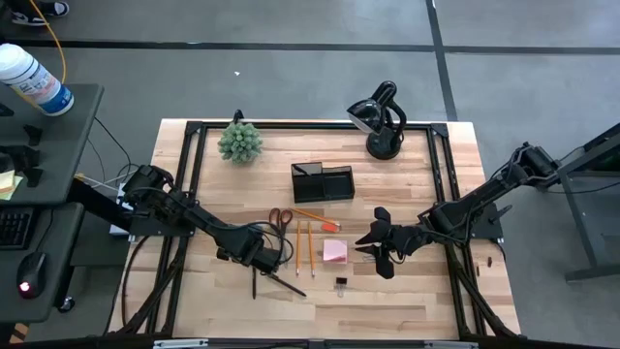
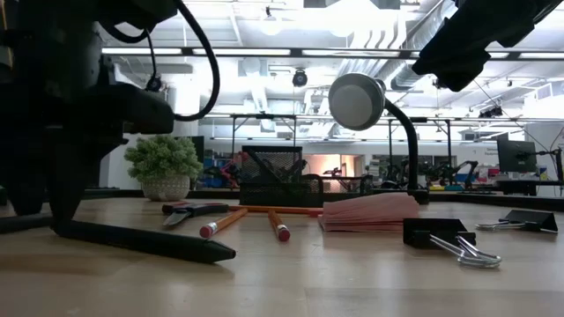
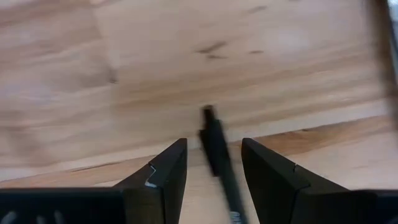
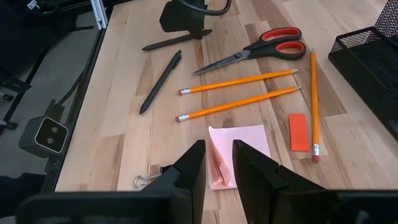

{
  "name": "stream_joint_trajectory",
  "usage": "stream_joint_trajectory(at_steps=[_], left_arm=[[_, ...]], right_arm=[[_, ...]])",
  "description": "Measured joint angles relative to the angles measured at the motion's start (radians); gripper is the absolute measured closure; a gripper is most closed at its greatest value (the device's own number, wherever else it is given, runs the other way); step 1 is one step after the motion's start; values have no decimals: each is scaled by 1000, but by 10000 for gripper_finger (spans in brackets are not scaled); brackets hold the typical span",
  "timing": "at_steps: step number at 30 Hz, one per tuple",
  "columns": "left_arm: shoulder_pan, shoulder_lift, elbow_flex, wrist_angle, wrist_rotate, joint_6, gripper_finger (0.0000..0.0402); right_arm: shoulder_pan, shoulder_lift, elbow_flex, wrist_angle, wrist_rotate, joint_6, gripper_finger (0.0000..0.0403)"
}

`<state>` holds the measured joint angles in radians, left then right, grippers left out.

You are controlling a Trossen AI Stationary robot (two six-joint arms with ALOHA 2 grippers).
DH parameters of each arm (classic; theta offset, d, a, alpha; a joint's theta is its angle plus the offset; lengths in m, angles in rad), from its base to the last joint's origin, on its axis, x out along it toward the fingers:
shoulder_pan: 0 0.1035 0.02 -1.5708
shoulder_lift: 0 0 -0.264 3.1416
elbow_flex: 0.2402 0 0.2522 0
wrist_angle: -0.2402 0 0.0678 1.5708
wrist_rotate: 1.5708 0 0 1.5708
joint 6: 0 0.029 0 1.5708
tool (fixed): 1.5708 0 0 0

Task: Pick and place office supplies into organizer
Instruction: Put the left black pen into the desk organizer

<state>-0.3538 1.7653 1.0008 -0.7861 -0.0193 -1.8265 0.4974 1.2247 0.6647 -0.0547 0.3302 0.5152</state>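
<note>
My left gripper [image 1: 257, 259] points down at the near left, open. Its fingers [image 3: 168, 171] stand on either side of one end of a black pen [image 3: 219, 163] that lies flat on the table [image 1: 254, 282]. A gap shows on both sides of the pen. A second black pen [image 1: 287, 284] lies beside it. My right gripper [image 1: 376, 250] hovers above the table near the pink sticky-note pad [image 4: 231, 155], its fingers a little apart with nothing between them. Red-handled scissors [image 4: 261, 50] and three pencils [image 4: 239, 81] lie between the arms. The black organizer [image 1: 323, 182] stands behind them.
A black binder clip [image 1: 341, 284] lies near the front, next to the pad. An orange strip [image 4: 298, 132] lies by the pencils. A black desk lamp [image 1: 378, 121] stands at the far right and a small green plant [image 1: 239, 142] at the far left.
</note>
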Motion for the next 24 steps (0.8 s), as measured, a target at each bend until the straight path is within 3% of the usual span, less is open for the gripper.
stream_joint_trajectory(at_steps=[17, 24], left_arm=[[0, 0, -14, 30, -27, 5, 263], [0, 0, -15, 18, -29, 15, 327]], right_arm=[[0, 0, 2, 0, 1, 0, 329], [0, 0, 2, 0, 3, 0, 329]])
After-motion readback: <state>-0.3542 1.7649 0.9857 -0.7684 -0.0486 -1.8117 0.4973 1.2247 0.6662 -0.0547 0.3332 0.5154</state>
